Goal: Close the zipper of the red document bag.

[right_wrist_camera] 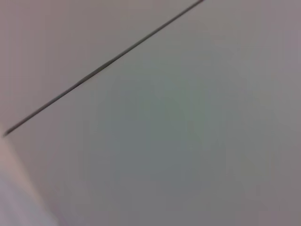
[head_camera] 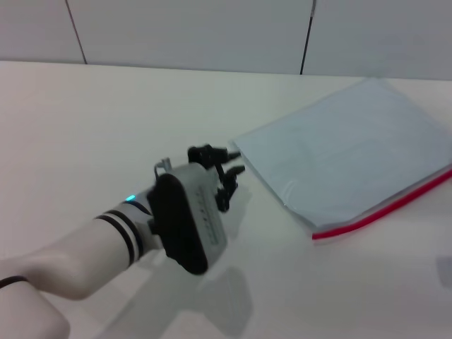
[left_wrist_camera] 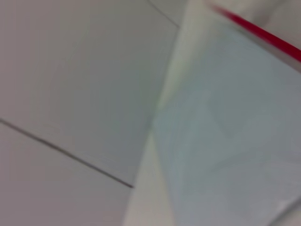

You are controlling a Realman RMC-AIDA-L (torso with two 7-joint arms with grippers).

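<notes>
Bright, even light; blurred wrist views

No readable text, labels, brand names, numbers or signs appear in any view. The left gripper (head_camera: 227,178) housing carries a row of small marks along its pale face, but they are too small to read. The red document bag (head_camera: 346,162), lying just beside that gripper, shows a plain pale surface with no print, and its zipper (head_camera: 385,209) is an unmarked red strip.
</notes>
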